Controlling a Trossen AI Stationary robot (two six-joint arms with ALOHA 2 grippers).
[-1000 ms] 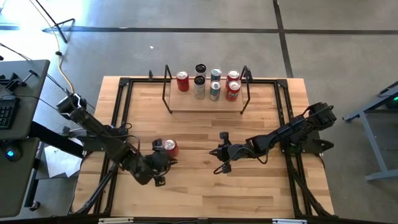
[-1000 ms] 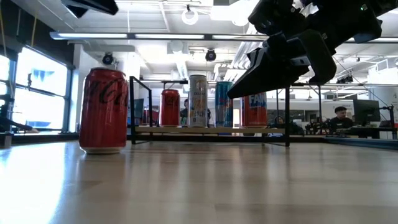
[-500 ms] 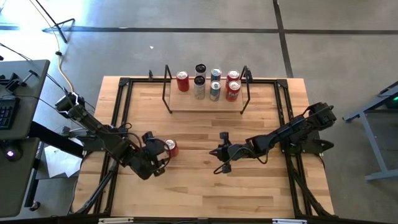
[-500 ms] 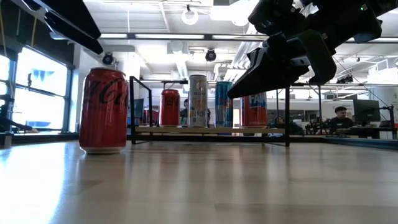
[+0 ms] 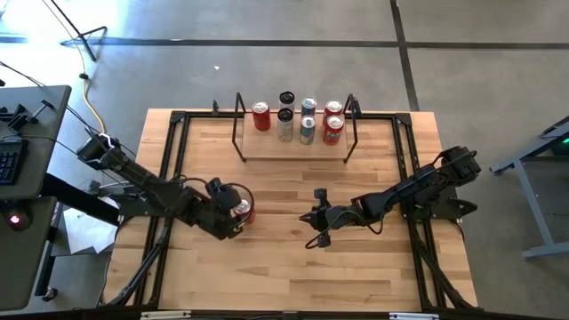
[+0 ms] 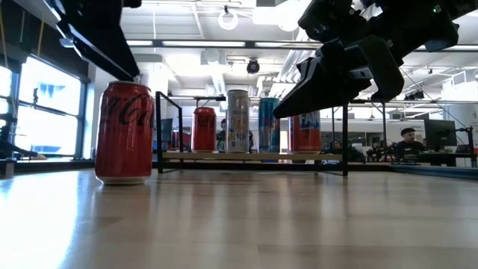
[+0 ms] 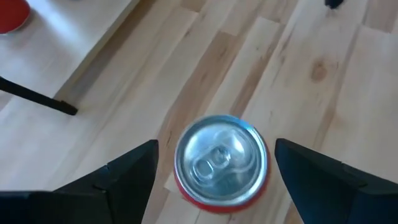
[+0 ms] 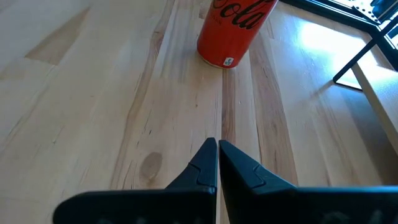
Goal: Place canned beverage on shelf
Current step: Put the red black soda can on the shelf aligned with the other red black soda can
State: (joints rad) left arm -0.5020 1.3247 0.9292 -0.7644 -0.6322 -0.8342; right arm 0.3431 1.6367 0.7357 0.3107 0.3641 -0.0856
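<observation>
My left pincer (image 5: 233, 203) spread wide above the lone red can (image 5: 244, 211)

A second ago my left pincer was nearly shut, nearer the front edge of the surface (image 5: 382, 267); it has since swung over the red can and opened fully, one finger (image 7: 127, 171) on each side of the can's silver top, holding nothing. That can stands upright on the surface, left of centre, well apart from the shelf (image 5: 293, 147) at the far side. The shelf carries seven cans: a red one (image 5: 260, 116) to the left, two slim ones with dark tops, two with silver tops and blue sides, and two red ones (image 5: 332, 129) at the right end. My right pincer (image 5: 308, 218) has stayed closed and empty, hovering near the middle of the surface.
</observation>
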